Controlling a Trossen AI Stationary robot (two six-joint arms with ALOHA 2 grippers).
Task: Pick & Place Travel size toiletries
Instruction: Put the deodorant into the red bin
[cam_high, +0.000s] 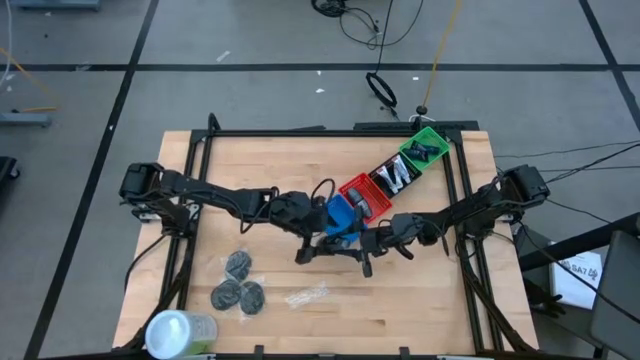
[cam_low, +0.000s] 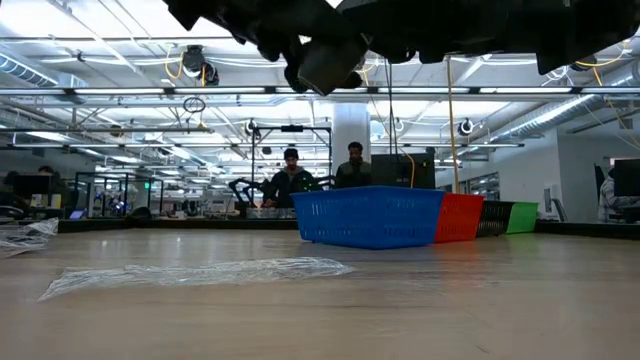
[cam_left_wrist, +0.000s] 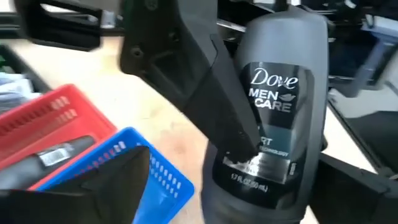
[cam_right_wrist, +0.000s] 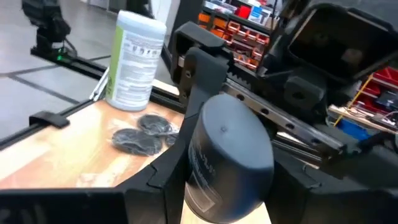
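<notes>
A dark grey Dove Men+Care bottle (cam_left_wrist: 273, 106) is up in the air between my two grippers, above the table beside the blue basket (cam_high: 338, 212); the low view shows the bottle (cam_low: 325, 62) tilted, high over the board. My right gripper (cam_right_wrist: 227, 196) is shut on it. My left gripper (cam_left_wrist: 217, 202) is open, its fingers standing either side of the bottle with a gap showing on one side. Three dark discs (cam_high: 238, 285) lie flat on the table's near left part. Other toiletries lie in the red (cam_high: 362, 195), black (cam_high: 395, 176) and green (cam_high: 425, 150) baskets. My right gripper pinches the bottle between its two fingers, which lie across its body. One finger (cam_left_wrist: 227, 118) lies slanting over the label face (cam_left_wrist: 273, 124). The bottle's rounded end (cam_right_wrist: 233, 146) points toward my right wrist camera. The bottle is lifted clear of the table and tilted.
A row of small baskets runs slanting from the table's middle to its far right corner. A clear crumpled wrapper (cam_high: 305, 295) lies near the near edge, and a white-topped green container (cam_high: 180, 330) sits at the near left corner. People stand in the room beyond the table (cam_low: 320, 175).
</notes>
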